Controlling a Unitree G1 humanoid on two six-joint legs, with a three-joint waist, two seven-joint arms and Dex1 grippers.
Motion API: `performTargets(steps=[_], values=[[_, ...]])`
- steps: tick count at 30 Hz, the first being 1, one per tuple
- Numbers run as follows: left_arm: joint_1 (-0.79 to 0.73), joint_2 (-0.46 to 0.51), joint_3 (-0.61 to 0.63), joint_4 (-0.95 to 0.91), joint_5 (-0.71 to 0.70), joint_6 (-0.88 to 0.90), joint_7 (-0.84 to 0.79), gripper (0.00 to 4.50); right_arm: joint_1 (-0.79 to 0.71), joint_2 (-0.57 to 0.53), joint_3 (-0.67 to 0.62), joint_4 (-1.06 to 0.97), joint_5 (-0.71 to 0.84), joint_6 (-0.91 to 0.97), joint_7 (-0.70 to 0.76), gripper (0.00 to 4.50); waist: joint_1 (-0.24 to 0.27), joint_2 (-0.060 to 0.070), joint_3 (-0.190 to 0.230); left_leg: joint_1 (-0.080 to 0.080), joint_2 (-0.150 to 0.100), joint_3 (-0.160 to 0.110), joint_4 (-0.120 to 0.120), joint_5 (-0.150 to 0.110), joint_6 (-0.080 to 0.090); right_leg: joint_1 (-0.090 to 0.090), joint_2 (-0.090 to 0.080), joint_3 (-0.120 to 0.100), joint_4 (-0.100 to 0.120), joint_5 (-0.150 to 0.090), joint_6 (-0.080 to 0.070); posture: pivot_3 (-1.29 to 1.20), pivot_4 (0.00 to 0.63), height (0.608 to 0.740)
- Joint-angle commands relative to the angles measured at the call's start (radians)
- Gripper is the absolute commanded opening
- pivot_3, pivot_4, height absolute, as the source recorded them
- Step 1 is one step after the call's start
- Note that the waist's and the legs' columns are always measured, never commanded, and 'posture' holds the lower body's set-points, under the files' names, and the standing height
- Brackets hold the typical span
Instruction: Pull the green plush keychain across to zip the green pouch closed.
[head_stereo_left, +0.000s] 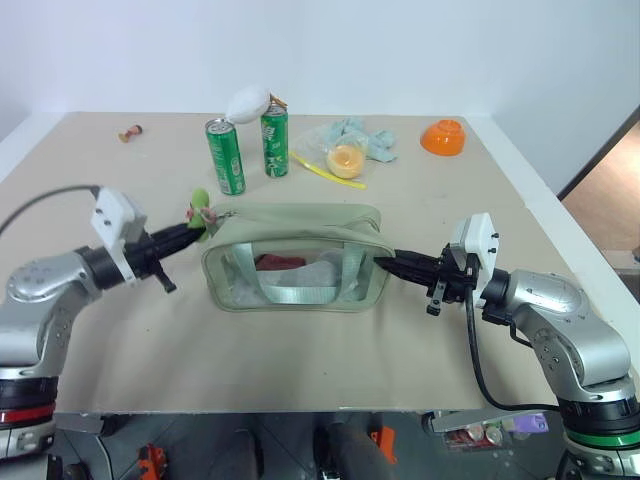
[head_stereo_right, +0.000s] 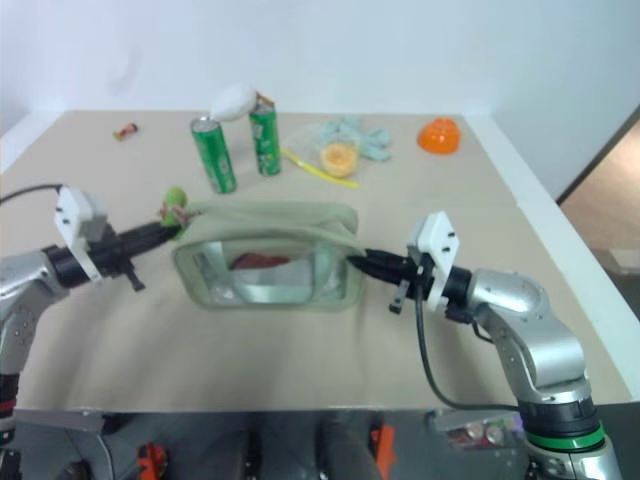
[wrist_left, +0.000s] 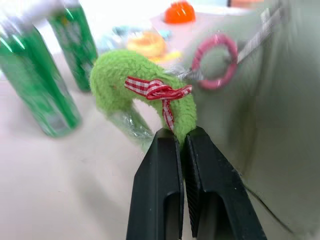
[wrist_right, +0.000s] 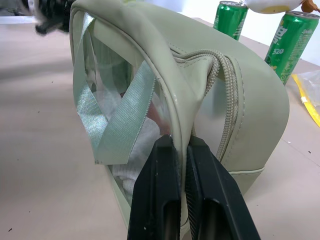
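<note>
A pale sage-green pouch (head_stereo_left: 295, 258) with a clear plastic front panel lies near the middle of a beige table (head_stereo_left: 300, 370). Pale webbing straps and something red show through the clear panel.

At the pouch's left end sits the green plush keychain (wrist_left: 142, 82), a lime-green fuzzy ring with a red-and-white checked ribbon tied round it. A pink ring (wrist_left: 215, 61) links it by a metal piece to the pouch's top edge. The left gripper (wrist_left: 182, 137) reaches in level from the left side, its 2 black fingers pinched tight on the lower part of the plush ring.

The right gripper (wrist_right: 184, 142) comes in level from the right side. Its 2 fingers are clamped together on the folded fabric edge at the pouch's right end, just beside where the zipper (wrist_right: 227, 107) curves down. From that wrist view the zipper teeth there look apart.

Behind the pouch stand 2 green soda cans (head_stereo_left: 226, 156), close together, with a white rounded object (head_stereo_left: 247, 102) resting at their tops. To their right lies a clear plastic bag (head_stereo_left: 350, 148) holding pale blue cloth and something orange-yellow, with a thin yellow-green stick (head_stereo_left: 326, 171) in front of it. An orange bowl-shaped object (head_stereo_left: 444, 137) sits at the far right of the table, and a small brownish item (head_stereo_left: 130, 131) at the far left.
</note>
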Motion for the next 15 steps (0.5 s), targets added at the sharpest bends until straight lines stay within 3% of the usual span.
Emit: performTargets(steps=[1,7,15], values=[[-0.090,0.044,0.045,-0.067,-0.053,0.028,0.003,0.03,-0.020,-0.016,-0.004,-0.041,0.004,-0.008,0.004,0.00,0.000,0.000,0.000,0.000,0.000,0.000,0.000,0.000,0.000,0.000,0.000,0.000,0.000,0.000,0.000,0.00,0.150,0.740],[-0.209,0.054,-0.030,-0.154,-0.123,0.129,-0.022,0.03,-0.028,-0.016,0.002,-0.030,-0.001,-0.013,0.005,0.00,0.000,0.000,0.000,0.000,-0.001,0.000,0.000,0.000,0.000,0.000,-0.001,0.001,0.000,0.000,0.000,0.00,0.150,0.740],[-0.297,-0.014,-0.206,-0.152,-0.070,0.102,-0.090,0.03,-0.031,-0.006,0.010,-0.030,-0.007,-0.019,0.002,0.00,-0.002,0.000,0.000,0.000,-0.001,0.000,0.001,0.000,0.000,0.001,0.001,0.001,0.000,0.000,0.001,0.00,0.150,0.740]])
